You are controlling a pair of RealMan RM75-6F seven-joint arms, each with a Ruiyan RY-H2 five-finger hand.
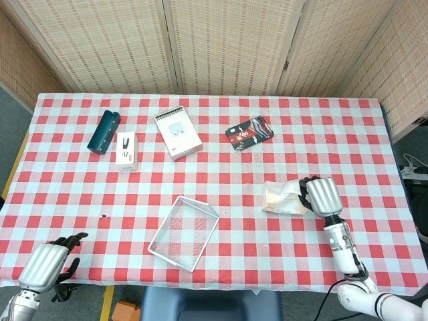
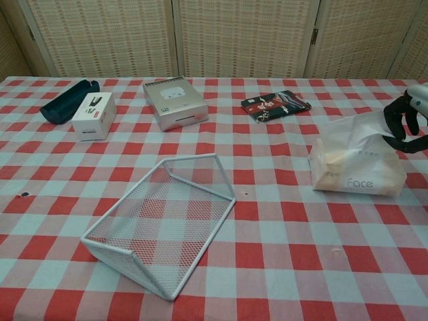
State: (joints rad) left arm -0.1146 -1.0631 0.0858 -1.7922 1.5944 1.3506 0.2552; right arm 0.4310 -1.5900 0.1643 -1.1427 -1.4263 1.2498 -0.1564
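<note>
Head view: the right hand (image 1: pixel 322 196) sits at the right end of the tissue pack (image 1: pixel 283 198), its dark fingers (image 1: pixel 304 194) curled over the pack's top and pinching the tissue coming out there. The pack lies on the checked surface (image 1: pixel 348 134), right of centre and towards the near edge. To its left, well apart, a white wire basket (image 1: pixel 184 233) rests tilted on the cloth. Further back lie a dark patterned packet (image 1: pixel 249 132), a white box (image 1: pixel 178 133), a small white carton (image 1: pixel 126 150) and a dark teal case (image 1: pixel 103 131) just beside the carton. The left hand (image 1: pixel 45 266) hangs off the near left corner of the surface, holding nothing, its fingers loosely bent and apart.

Chest view: the right hand (image 2: pixel 408 115) shows only at the right edge, its fingers closed on a white tissue being drawn up out of the tissue pack (image 2: pixel 356 164). The basket (image 2: pixel 164 219) stands in front, the box (image 2: pixel 174 101), carton (image 2: pixel 93 115), case (image 2: pixel 67 100) and packet (image 2: pixel 275 105) behind. The left hand is out of sight here.
</note>
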